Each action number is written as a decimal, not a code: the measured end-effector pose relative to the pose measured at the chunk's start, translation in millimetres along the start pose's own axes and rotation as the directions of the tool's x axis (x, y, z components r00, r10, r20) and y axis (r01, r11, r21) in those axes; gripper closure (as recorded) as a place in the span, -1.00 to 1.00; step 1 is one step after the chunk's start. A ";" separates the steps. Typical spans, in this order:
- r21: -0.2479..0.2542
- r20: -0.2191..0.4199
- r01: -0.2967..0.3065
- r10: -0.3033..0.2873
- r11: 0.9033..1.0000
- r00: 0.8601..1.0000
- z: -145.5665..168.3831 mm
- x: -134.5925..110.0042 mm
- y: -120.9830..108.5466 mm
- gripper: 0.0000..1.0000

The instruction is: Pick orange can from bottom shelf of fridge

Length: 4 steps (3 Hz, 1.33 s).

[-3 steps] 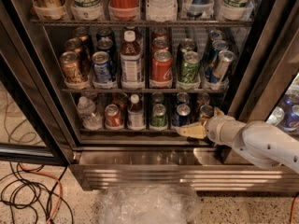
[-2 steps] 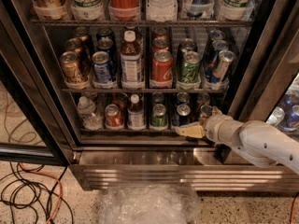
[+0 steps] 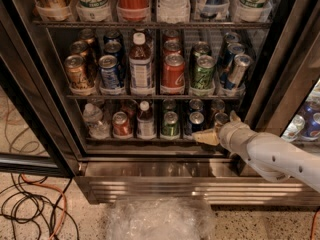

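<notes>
The fridge [image 3: 165,188] stands open with its racks full of drinks. On the bottom shelf [image 3: 135,140] the orange can [image 3: 220,119] stands at the right end, showing its silver top and mostly hidden behind my gripper. My gripper [image 3: 215,132] reaches in from the right on a white arm [image 3: 272,156], right at the can and just above the shelf's front edge. I cannot tell whether it touches the can.
Along the bottom shelf stand a water bottle [image 3: 93,118], a red can [image 3: 121,124], a small bottle [image 3: 145,120], a green can [image 3: 170,124] and a dark can [image 3: 196,121]. A crumpled plastic bag [image 3: 160,219] and cables [image 3: 30,206] lie on the floor. The door frame [image 3: 280,79] stands close on the right.
</notes>
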State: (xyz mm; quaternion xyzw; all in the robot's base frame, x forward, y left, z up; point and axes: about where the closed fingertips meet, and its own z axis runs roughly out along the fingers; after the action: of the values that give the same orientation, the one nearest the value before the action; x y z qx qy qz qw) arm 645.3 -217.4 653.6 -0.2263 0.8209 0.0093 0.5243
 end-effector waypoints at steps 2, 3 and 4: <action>0.000 -0.004 0.002 -0.002 1.000 1.000 1.0 -1.4 2.2 -1.00; 0.009 -0.018 0.012 -0.012 1.000 1.000 2.4 1.7 4.0 -1.00; 0.020 -0.033 0.016 -0.016 1.000 0.999 2.2 4.3 5.9 -1.00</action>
State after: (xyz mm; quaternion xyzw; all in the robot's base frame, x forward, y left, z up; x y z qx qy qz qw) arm 643.4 -213.1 647.6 -0.2276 0.8277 -0.0070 0.5129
